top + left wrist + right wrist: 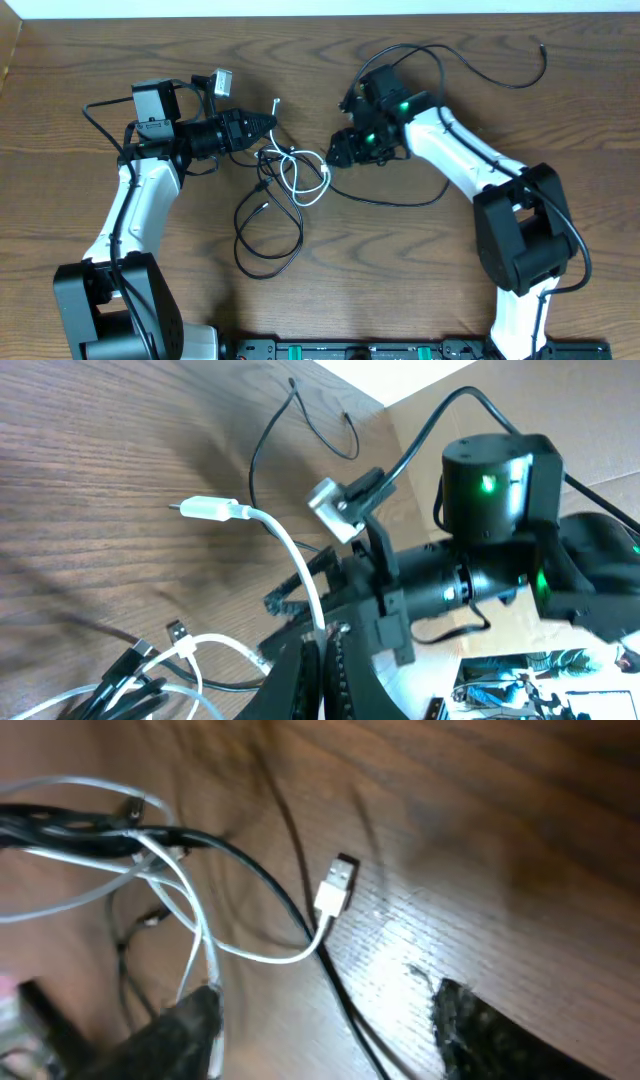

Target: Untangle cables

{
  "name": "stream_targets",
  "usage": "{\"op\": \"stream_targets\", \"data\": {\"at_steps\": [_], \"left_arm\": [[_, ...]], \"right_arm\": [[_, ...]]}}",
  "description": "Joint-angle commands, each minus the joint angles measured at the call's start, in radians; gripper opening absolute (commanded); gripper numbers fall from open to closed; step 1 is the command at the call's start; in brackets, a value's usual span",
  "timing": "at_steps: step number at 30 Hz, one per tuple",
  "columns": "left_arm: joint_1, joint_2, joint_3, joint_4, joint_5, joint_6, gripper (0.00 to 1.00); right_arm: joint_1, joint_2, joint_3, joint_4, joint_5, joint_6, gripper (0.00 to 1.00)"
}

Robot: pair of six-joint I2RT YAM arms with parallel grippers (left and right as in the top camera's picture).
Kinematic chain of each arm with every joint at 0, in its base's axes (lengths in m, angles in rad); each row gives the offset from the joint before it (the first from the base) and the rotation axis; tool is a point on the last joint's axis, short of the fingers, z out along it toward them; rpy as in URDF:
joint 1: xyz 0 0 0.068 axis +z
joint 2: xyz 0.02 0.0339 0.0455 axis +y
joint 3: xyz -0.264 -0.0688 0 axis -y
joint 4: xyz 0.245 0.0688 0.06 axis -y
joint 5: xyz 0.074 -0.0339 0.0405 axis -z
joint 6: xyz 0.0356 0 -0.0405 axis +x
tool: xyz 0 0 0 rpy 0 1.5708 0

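While the white cord (312, 185) and the black cord (262, 235) cross each other in a loose knot near the middle of the table (100, 60), the untangling looks barely begun, and no cord lies free of the other yet. Seen from overhead, the black cord's loops trail from the knot toward 7 o'clock, and the white cord coils at its 4 o'clock side.

The left gripper (268, 125) sits at 11 o'clock from the knot. In its wrist view its fingers (290, 695) are pressed together on the white cord, which rises from between them and arches over to a white plug (205, 508) at 10 o'clock.

The right gripper (335, 155) sits at 3 o'clock from the knot. Its wrist view shows its fingers (175, 1040) spread wide and holding nothing. The black cord runs through the gap between them, a strand of white cord passes just beside the left finger, and the USB plug (337, 885) lies on the wood at 12 o'clock, apart from both fingers.

What seems left is drawing the white cord out of the black loops.
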Motion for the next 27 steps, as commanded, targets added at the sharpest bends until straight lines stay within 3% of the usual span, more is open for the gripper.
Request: {"op": "stream_targets", "data": {"at_steps": [1,6,13,17,19,27], "left_arm": [[-0.004,-0.006,0.011,-0.002,-0.005,0.018,0.07],[-0.004,-0.006,0.011,-0.002,-0.005,0.017,0.07],[-0.004,-0.006,0.011,-0.003,-0.005,0.017,0.07],[-0.004,-0.006,0.011,-0.003,-0.005,0.017,0.07],[-0.004,-0.006,0.011,-0.003,-0.005,0.018,0.07],[-0.004,-0.006,0.011,-0.003,-0.005,0.018,0.07]], "right_arm": [[-0.007,-0.003,0.002,-0.029,-0.134,-0.04,0.71],[0.012,-0.003,-0.008,-0.055,-0.122,-0.034,0.73],[0.089,-0.003,-0.039,0.031,-0.1,0.032,0.68],[0.135,-0.003,-0.044,0.041,0.004,0.07,0.37],[0.144,-0.003,-0.044,0.042,0.046,0.07,0.01],[0.116,-0.055,0.01,0.05,0.033,0.049,0.01]]}}
